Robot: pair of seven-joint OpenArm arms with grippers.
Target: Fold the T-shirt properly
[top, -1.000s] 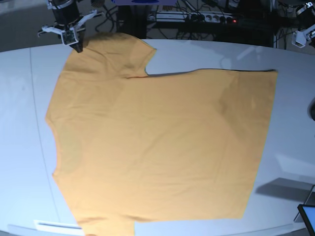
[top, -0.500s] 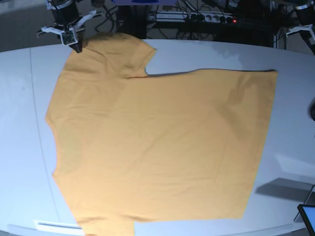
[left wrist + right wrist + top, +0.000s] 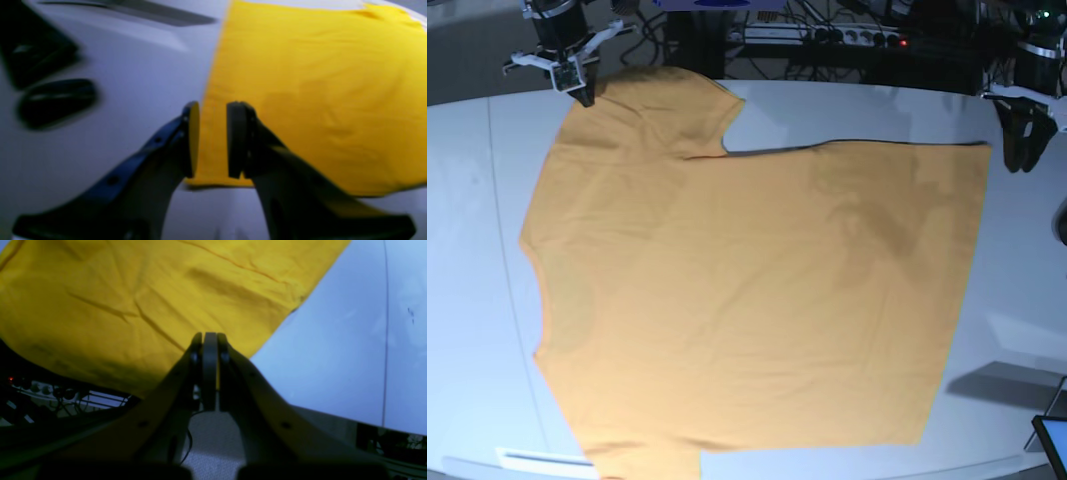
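Observation:
The orange-yellow T-shirt (image 3: 747, 290) lies spread flat on the white table (image 3: 477, 300), collar side to the left and hem to the right. My right gripper (image 3: 582, 95) is at the far-left sleeve corner, shut on the sleeve's edge (image 3: 233, 350); creases in the cloth run toward its tips (image 3: 210, 336). My left gripper (image 3: 1022, 150) hangs just right of the hem's far corner. In the left wrist view it (image 3: 213, 106) is open by a narrow gap with nothing between the pads, and the T-shirt's hem edge (image 3: 213, 83) shows beyond it.
A power strip (image 3: 847, 38) and cables lie behind the table's far edge. A screen corner (image 3: 1052, 440) pokes in at the bottom right, and a dark object (image 3: 1062, 222) sits at the right edge. A white strip (image 3: 542, 458) lies near the front left.
My left arm has come down into the base view at the far right, toward the hem's far corner. The right gripper and the shirt have stayed put.

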